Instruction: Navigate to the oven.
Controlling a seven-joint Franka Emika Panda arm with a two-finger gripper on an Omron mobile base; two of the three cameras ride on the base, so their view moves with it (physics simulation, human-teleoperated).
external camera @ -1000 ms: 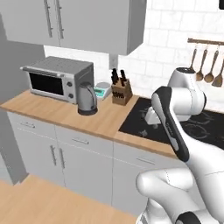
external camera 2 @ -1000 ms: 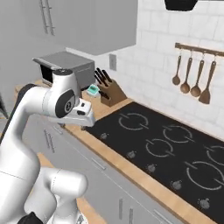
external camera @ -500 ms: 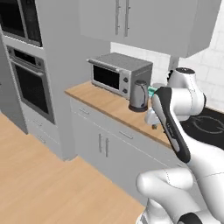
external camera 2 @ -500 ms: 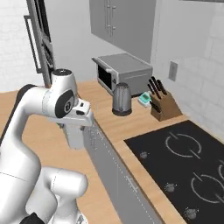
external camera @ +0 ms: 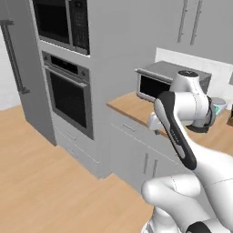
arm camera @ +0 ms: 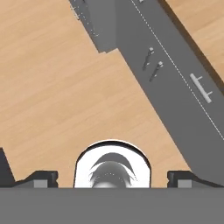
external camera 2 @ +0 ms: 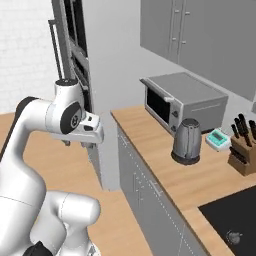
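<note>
Your base has swung left since half a second ago: both base views have shifted, the stovetop has slid almost out of frame, and the tall cabinet column now fills the left of the left base view. The things on the tabletop have not moved; only the cameras have.

You can see the oven (external camera: 69, 97) built into that column, its dark glass door under a long bar handle, with the microwave (external camera: 61, 22) set directly above it. In the right base view the oven (external camera 2: 81, 70) shows only edge-on, behind the arm's upper joint.

To the right of the column runs the wooden tabletop (external camera 2: 150, 145). On it stand a silver toaster oven (external camera 2: 182, 100) at the back, a kettle (external camera 2: 186, 142) in front of it, a small scale (external camera 2: 218, 138) and a knife block (external camera 2: 242, 145) further right. A corner of the black stovetop (external camera 2: 235, 220) shows at the lower right.

Your pincer (arm camera: 111, 179) points down at the wooden floor (arm camera: 57, 87), beside the grey lower cabinets (arm camera: 175, 87). Its fingertips (arm camera: 41, 178) stand wide apart with nothing between them.
</note>
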